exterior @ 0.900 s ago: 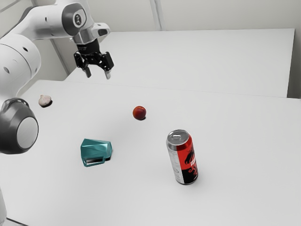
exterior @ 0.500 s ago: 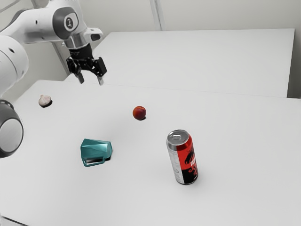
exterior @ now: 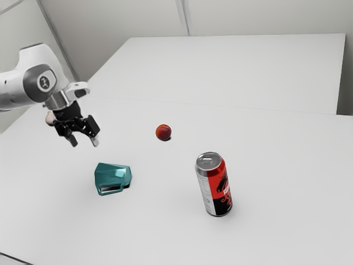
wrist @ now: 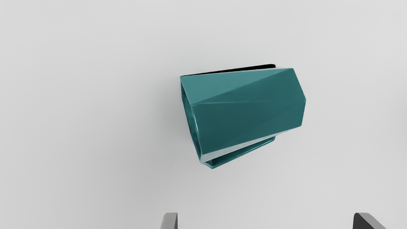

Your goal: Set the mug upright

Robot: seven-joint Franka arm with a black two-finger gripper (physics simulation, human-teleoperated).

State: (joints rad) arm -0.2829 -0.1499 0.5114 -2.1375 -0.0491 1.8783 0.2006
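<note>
While the mug [exterior: 113,175] lies sideways | fingers [exterior: 84,141] open, apart from it

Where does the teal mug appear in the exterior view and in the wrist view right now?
Exterior view: the teal mug lies on its side in the exterior view's left half, lower in the picture than the gripper.
Wrist view: the teal mug appears beyond the open gripper's fingertips.
Shared landmark: its handle, on the side nearer the fingertips in the wrist view.
</note>
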